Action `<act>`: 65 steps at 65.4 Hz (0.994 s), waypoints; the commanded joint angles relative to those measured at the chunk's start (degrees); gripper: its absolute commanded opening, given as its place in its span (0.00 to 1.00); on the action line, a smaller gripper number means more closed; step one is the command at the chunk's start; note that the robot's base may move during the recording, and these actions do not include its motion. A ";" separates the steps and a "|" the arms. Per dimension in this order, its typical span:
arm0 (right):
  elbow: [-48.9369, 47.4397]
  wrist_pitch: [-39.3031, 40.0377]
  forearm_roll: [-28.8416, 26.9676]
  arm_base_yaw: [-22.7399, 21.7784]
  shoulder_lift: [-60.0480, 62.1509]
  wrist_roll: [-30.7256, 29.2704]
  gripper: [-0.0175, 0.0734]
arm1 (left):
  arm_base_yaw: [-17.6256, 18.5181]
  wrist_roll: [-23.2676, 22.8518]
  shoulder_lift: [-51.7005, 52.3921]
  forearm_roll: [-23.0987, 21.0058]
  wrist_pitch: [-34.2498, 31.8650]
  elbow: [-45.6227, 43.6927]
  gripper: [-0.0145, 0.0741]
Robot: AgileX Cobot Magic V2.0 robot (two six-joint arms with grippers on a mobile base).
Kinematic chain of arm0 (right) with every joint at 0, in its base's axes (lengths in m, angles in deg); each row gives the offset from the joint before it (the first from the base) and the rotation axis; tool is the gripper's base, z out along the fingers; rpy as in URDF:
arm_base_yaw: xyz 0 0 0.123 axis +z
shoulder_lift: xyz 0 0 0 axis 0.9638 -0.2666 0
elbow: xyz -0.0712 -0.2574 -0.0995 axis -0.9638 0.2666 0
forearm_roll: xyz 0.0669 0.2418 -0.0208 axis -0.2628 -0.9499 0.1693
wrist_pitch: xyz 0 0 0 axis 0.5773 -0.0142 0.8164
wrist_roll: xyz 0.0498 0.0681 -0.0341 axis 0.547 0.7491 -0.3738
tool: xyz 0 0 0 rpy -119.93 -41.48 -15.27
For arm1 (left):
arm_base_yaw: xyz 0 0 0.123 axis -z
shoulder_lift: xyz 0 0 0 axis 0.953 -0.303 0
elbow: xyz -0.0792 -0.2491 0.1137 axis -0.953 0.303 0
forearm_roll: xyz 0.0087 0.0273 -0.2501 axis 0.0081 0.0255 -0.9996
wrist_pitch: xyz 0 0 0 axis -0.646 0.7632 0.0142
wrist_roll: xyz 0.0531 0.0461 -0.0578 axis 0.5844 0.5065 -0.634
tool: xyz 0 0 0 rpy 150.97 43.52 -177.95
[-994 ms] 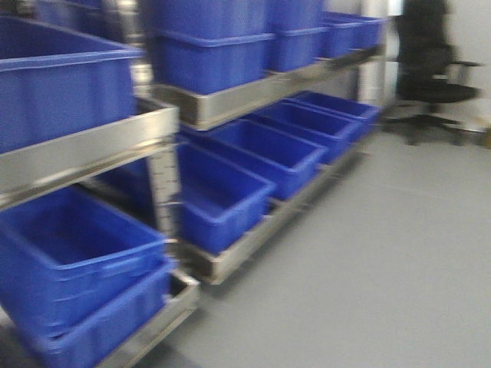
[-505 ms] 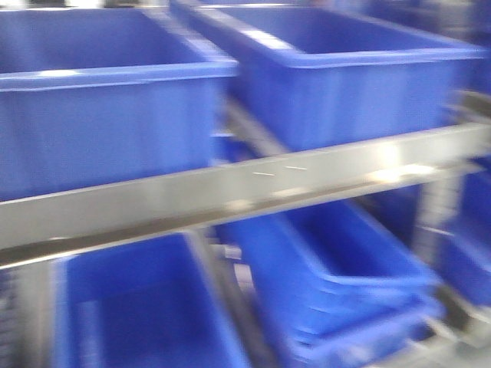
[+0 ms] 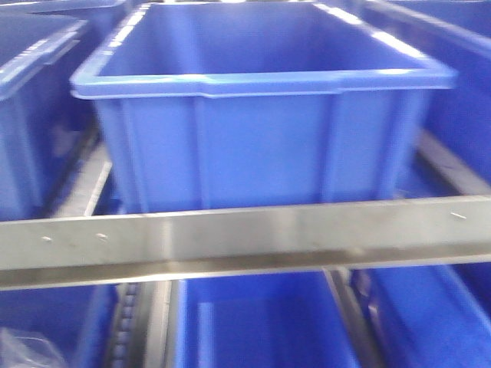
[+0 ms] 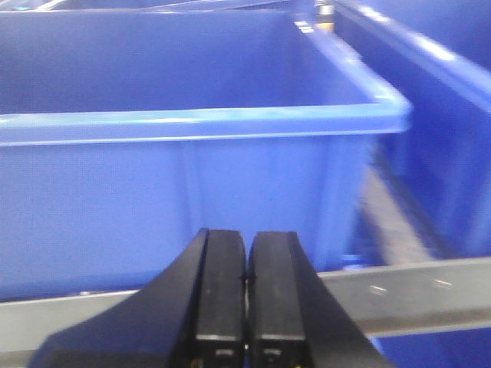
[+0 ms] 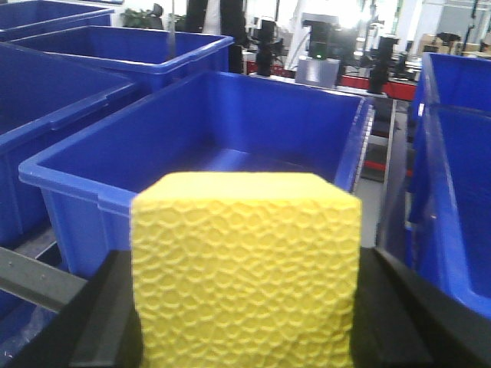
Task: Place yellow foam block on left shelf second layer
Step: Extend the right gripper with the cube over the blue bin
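Your right jaws grip the yellow foam block (image 5: 245, 268) by its sides. It sits level, one flat face toward the wrist camera, a cube with no long axis, just before a blue bin (image 5: 100, 192). Your left jaws are pressed together, empty.

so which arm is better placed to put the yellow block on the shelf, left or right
Right. The right claw grips the yellow foam block, and an open blue bin lies just ahead of it. The left claw is shut with nothing in it.
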 commanded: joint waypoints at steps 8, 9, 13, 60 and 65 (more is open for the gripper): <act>-1.60 5.30 0.53 -0.30 -0.67 -0.18 0.31 | 0.05 -0.22 0.77 -0.18 -4.88 1.48 0.32; -1.60 5.30 0.53 -0.30 -0.67 -0.18 0.31 | 0.05 -0.22 0.77 -0.18 -4.88 1.48 0.32; -1.60 5.30 0.53 -0.30 -0.67 -0.18 0.31 | 0.05 -0.22 0.77 -0.18 -4.88 1.48 0.32; -1.60 5.30 0.53 -0.30 -0.67 -0.18 0.31 | 0.05 -0.22 0.77 -0.18 -4.88 1.48 0.32; -1.60 5.30 0.53 -0.30 -0.67 -0.18 0.31 | 0.05 -0.22 0.77 -0.18 -4.88 1.48 0.32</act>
